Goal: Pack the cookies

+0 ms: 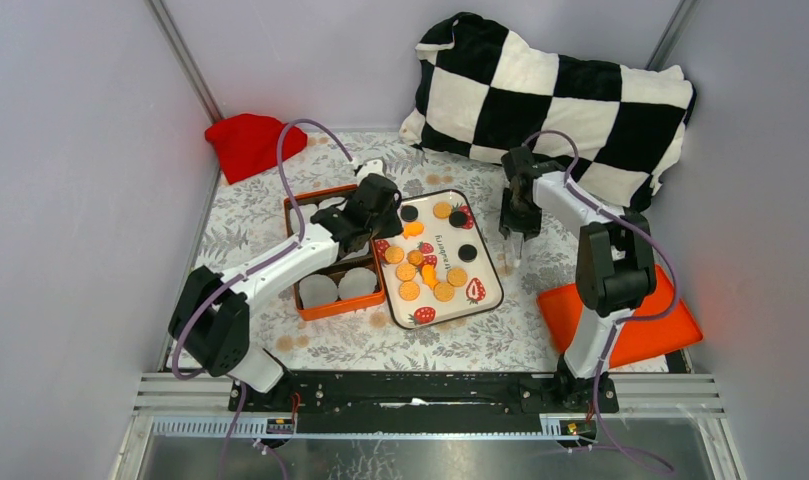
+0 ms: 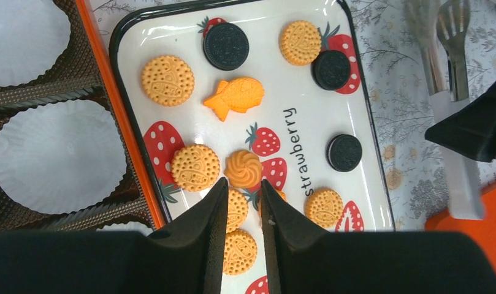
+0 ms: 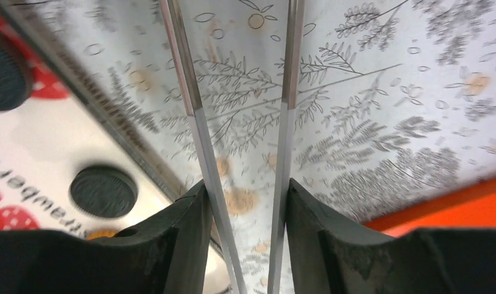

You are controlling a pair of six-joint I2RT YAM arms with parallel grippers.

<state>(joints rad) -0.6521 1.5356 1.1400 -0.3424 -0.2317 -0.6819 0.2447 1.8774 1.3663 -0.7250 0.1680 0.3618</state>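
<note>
My left arm stretches from its base up toward 1 o'clock. The left gripper is tipped down, fingers nearly together with just a thin slit between them. My right arm rises at 12, bends at the elbow, then runs on toward 10 (a moderate bend). The right gripper points at 6, clamped on tongs.

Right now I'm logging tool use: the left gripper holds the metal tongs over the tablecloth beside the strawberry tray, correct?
No. The right gripper, not the left gripper, holds the metal tongs, as the right wrist view shows. They are over the tablecloth beside the strawberry tray.
</note>
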